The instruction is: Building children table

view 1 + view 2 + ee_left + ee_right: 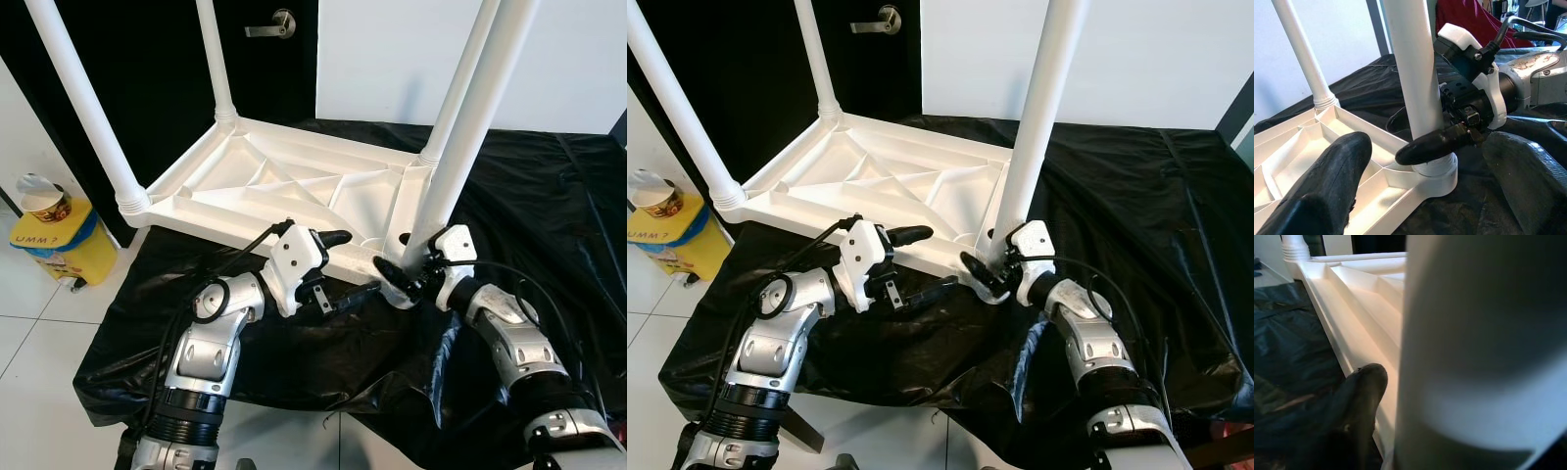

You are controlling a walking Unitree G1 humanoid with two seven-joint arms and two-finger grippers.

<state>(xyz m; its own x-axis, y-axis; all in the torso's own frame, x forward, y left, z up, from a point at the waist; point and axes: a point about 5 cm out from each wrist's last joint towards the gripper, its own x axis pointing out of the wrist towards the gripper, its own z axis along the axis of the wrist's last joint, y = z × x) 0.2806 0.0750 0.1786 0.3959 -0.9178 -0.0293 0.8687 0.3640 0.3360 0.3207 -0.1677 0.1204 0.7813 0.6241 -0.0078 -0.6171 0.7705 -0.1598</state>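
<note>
A white plastic children's table (294, 176) lies upside down on a black sheet (549, 196), with its legs pointing up. My right gripper (400, 259) is shut on the base of the near right leg (470, 117). One of its fingers (1435, 144) crosses the front of the leg and the other sits behind it. My left gripper (343, 266) is open just left of that corner. Its upper finger (333, 238) is over the table's near rim and its lower finger (355, 293) is over the sheet. In the right wrist view the leg (1484, 347) is very close.
A yellow bin (54, 245) with a paper cup on top stands on the white tile floor at the left. A black door with a lever handle (274, 24) is behind the table. The other legs (83, 98) rise at the other corners.
</note>
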